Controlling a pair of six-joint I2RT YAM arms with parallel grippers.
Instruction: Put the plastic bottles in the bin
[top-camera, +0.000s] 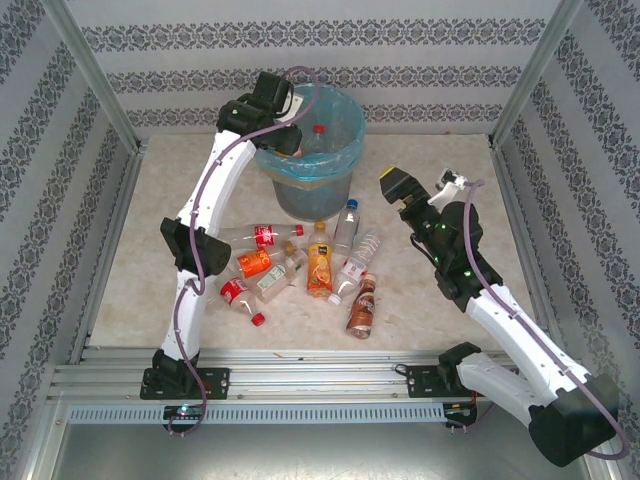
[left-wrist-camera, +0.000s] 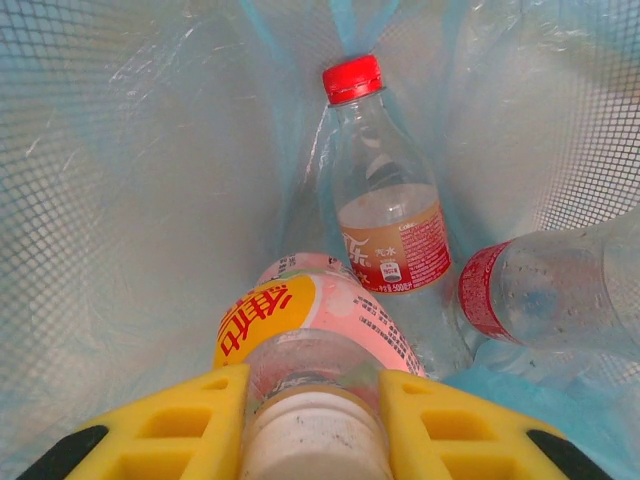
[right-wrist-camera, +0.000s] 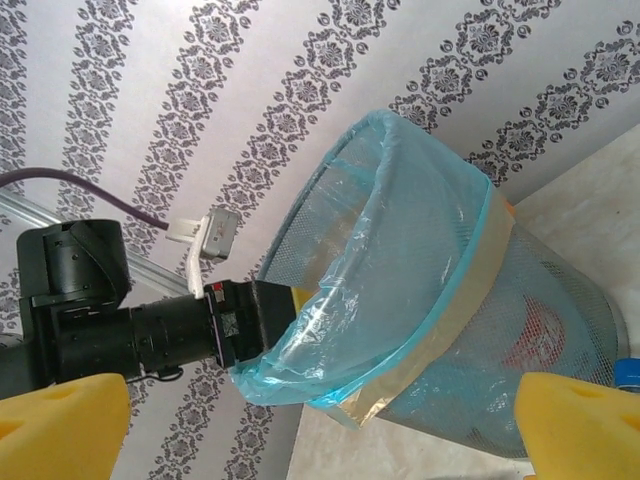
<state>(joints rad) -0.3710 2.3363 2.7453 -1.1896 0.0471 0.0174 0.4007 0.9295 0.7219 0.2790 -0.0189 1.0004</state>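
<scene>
My left gripper (left-wrist-camera: 315, 385) hangs inside the bin (top-camera: 330, 185), shut on the neck of a white-capped plastic bottle with a pink and yellow label (left-wrist-camera: 300, 320). Below it, a red-capped bottle (left-wrist-camera: 385, 200) leans against the blue liner. Another bottle with a red label (left-wrist-camera: 550, 300) lies at the right. In the top view the left gripper (top-camera: 285, 135) reaches over the bin's left rim. Several more bottles (top-camera: 300, 265) lie in a heap on the table in front of the bin. My right gripper (top-camera: 400, 185) hovers open to the right of the bin (right-wrist-camera: 430, 300), its yellow fingers (right-wrist-camera: 60, 425) wide apart and empty.
Patterned walls and metal frame posts (top-camera: 95, 80) close in the table on three sides. A rail (top-camera: 300, 375) runs along the near edge by the arm bases. The left arm's black wrist (right-wrist-camera: 130, 330) pokes over the bin's rim.
</scene>
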